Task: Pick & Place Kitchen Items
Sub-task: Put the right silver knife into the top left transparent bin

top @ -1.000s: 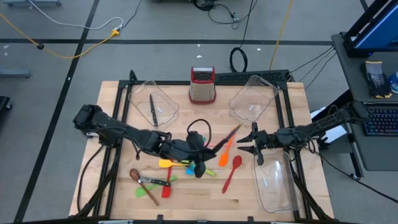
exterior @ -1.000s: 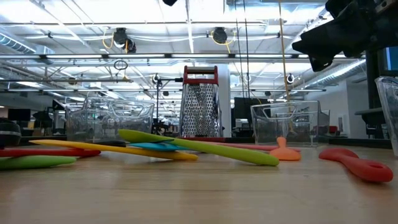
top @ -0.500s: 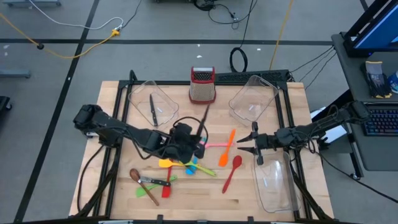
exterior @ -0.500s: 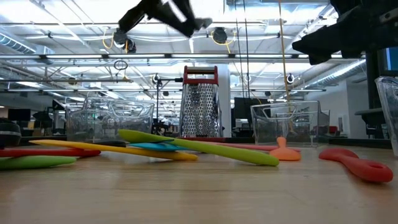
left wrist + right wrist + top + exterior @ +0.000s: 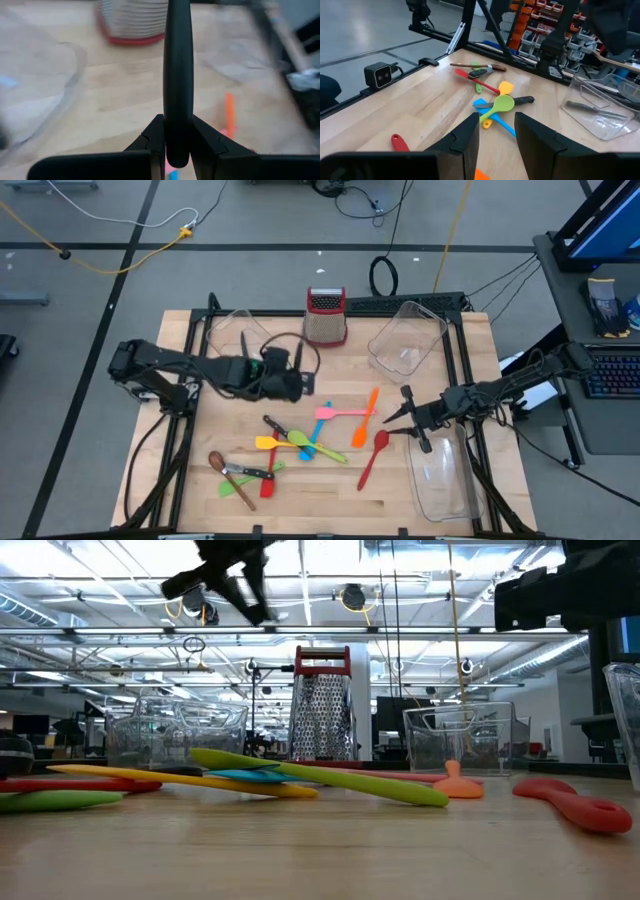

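Observation:
My left gripper [image 5: 290, 378] hovers above the table near the far-left clear bin [image 5: 262, 365], shut on a black-handled knife [image 5: 178, 75]. In the low view it is high up [image 5: 235, 562]. My right gripper [image 5: 392, 418] is slightly open, above the table just beyond the red spoon [image 5: 372, 456]. The other utensils lie flat on the wood: orange spatula [image 5: 364, 417], pink spatula [image 5: 334, 412], a pile of yellow, green and blue ones [image 5: 300, 444], and a brown spoon [image 5: 217, 462] with a knife, green and red pieces [image 5: 250, 478]. Another knife [image 5: 245, 356] lies in the far-left bin. My left gripper pinches the knife's black handle near its butt end [image 5: 178, 147] between the two fingers [image 5: 207, 142]. The handle runs straight forward, along the fingers. The knife is lifted clear of the table; its blade is not seen in the wrist view.
The metal grater with the red top [image 5: 326, 317] stands at the far edge, centre. A clear bin [image 5: 408, 338] sits far right, and a long clear bin [image 5: 445, 472] near right, beside my right gripper. Bare wood lies along the near edge.
My left gripper has moved from above the utensil pile at the table's centre toward the far-left bin, turning as it went; the knife it holds has stayed clear of the table. My right gripper has shifted slightly toward the near edge.

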Robot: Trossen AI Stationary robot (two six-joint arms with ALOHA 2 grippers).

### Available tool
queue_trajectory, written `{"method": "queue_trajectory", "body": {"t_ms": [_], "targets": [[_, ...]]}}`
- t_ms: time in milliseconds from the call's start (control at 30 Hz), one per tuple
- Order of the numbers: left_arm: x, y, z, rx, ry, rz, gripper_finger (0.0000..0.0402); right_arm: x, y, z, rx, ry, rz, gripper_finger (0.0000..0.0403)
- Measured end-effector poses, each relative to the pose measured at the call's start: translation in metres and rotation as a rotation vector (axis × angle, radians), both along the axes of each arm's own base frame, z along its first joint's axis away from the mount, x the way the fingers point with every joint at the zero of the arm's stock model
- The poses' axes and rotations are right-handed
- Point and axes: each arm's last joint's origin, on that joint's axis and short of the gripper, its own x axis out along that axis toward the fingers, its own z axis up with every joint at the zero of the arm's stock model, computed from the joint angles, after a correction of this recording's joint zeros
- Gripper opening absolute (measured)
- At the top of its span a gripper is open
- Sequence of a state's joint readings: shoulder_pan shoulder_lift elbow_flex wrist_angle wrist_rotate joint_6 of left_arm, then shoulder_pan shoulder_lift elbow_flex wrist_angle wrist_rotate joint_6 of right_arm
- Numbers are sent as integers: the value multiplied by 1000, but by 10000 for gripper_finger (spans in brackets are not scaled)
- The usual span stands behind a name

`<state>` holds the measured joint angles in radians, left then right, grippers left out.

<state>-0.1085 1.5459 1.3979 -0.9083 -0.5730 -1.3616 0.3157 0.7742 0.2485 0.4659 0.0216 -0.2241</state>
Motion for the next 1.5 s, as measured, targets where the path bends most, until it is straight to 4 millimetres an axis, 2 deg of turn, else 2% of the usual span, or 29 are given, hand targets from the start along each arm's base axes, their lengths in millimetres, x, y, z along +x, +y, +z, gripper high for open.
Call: {"method": "queue_trajectory", "body": {"t_ms": [200,367,600,800,1167,1500], "targets": [[-23,37,-5,-91,185,144,51,0,0,-1,-1,9,-1,116],[-42,59,-1,-155,261,253,51,-1,0,-4,1,40,-4,116],[-62,69,-1,-335,364,341,51,-1,-1,-9,-2,95,-8,116],[-73,66,-2,-454,453,431,51,-2,-1,-11,-10,122,-8,116],[-72,72,-4,-513,444,473,51,-2,-1,-12,-11,123,-8,116],[-65,94,-14,-533,473,428,51,-2,-1,-11,-4,124,-10,116]]}}
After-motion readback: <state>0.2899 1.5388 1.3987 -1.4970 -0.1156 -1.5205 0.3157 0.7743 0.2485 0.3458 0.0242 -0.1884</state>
